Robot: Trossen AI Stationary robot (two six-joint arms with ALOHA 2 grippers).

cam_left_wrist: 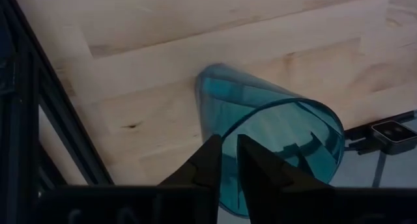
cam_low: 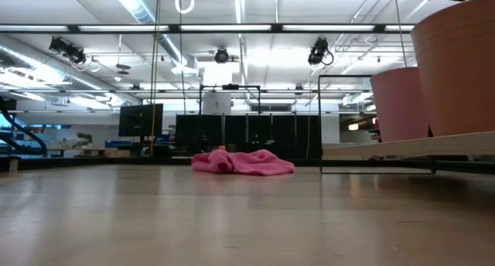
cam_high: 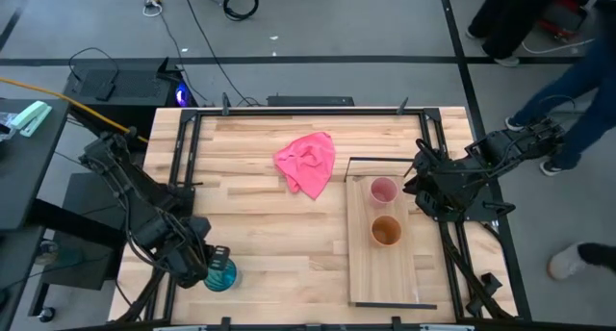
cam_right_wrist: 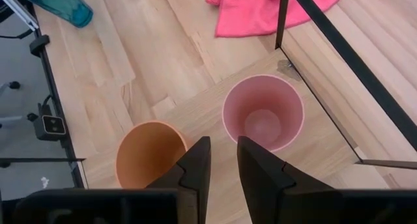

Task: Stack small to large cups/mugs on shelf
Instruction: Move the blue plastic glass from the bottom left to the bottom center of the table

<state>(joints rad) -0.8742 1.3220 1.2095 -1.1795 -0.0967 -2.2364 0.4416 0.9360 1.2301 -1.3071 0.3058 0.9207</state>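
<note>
Item: teal cup point(cam_high: 219, 272), near corner of the slatted table point(cam_high: 250, 158) on the left arm's side, well apart from the shelf point(cam_high: 385, 273). Left gripper point(cam_left_wrist: 227, 160): fingers part open above the cup's rim, not yet gripping it; cup upright on the table. Pink cup point(cam_right_wrist: 263, 112) and orange-brown cup point(cam_right_wrist: 148, 154): upright on the shelf, side by side. Right gripper point(cam_right_wrist: 222, 160): hovering above and between them, fingers nearly together, holding nothing (so the teal cup is plainly the left arm's). Pink cloth point(cam_high: 307, 163): mid-table, uninvolved.
</note>
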